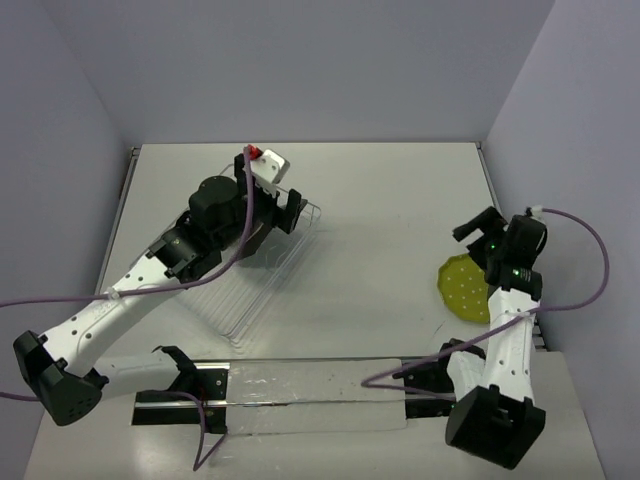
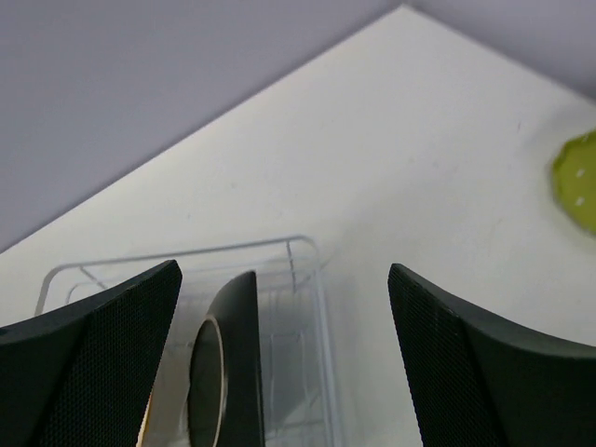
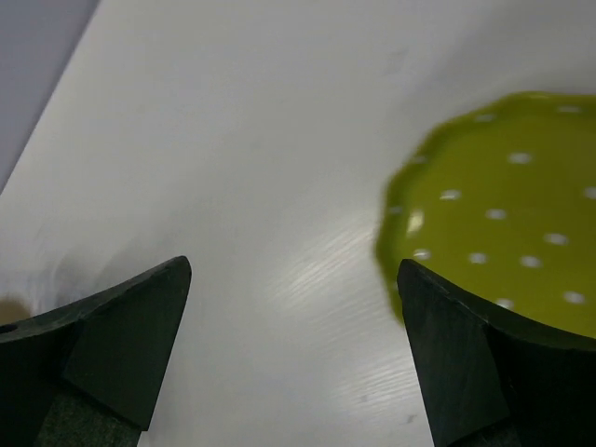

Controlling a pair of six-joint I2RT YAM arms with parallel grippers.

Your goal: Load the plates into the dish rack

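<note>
1. Left gripper: fingers spread, empty, over the dish rack. The dark teal plate stands on edge between the ribs and needs no grip
2. Orange sliver by the left finger, possibly the cream plate
3. Right gripper: fingers spread, empty, well above the table beside the yellow-green plate, which lies flat on the table, well apart from the rack. Likely lining up on its rim

Open table lies between dish rack and plate.
</note>
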